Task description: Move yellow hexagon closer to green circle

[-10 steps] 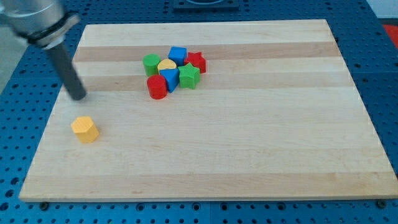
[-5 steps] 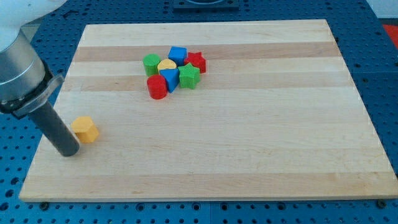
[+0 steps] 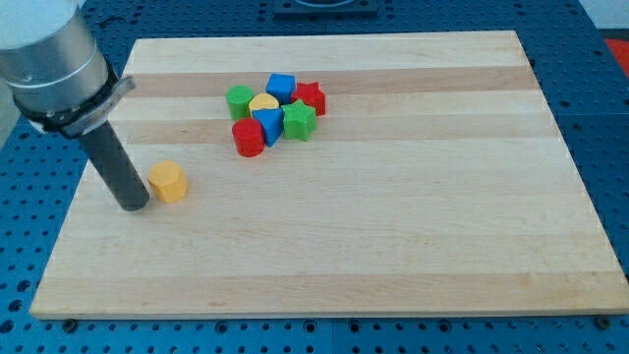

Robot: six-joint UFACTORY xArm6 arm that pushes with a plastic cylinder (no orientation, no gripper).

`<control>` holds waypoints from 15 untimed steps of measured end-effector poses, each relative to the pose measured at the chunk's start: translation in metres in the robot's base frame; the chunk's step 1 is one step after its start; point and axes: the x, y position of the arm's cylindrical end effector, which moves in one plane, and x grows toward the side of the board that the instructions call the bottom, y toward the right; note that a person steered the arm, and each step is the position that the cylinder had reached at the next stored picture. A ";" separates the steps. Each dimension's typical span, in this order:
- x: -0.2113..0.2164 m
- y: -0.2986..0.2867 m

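- wooden board [image 3: 413, 226] fills most of frame
- rod, no gripper, holds nothing; my tip [image 3: 134, 206] mid-left, just left of yellow hexagon [image 3: 168, 182], about touching
- green circle [image 3: 239, 100] upper centre, in block cluster, well apart from hexagon

A pale wooden board [image 3: 393, 216], striped in lighter and darker bands of grain, lies on a blue perforated table [image 3: 609, 118]. My tip [image 3: 134, 206] ends a dark, near-black rod under a grey housing. The hexagon [image 3: 169, 182] is orange-yellow. In the cluster: a green circle [image 3: 239, 100], a yellow heart-like block [image 3: 262, 102], a blue cube [image 3: 282, 87], a red star [image 3: 311, 97], a green star [image 3: 299, 121], a second blue block [image 3: 268, 125] and a red cylinder [image 3: 248, 139]. That makes 2 greens, 2 blues, 2 reds and 1 yellow.
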 end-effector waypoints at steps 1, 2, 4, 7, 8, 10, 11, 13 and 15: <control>-0.005 0.014; -0.037 0.019; -0.055 0.030; -0.061 0.080; -0.070 0.084; -0.052 0.084; -0.060 0.084; -0.077 0.084; -0.066 0.075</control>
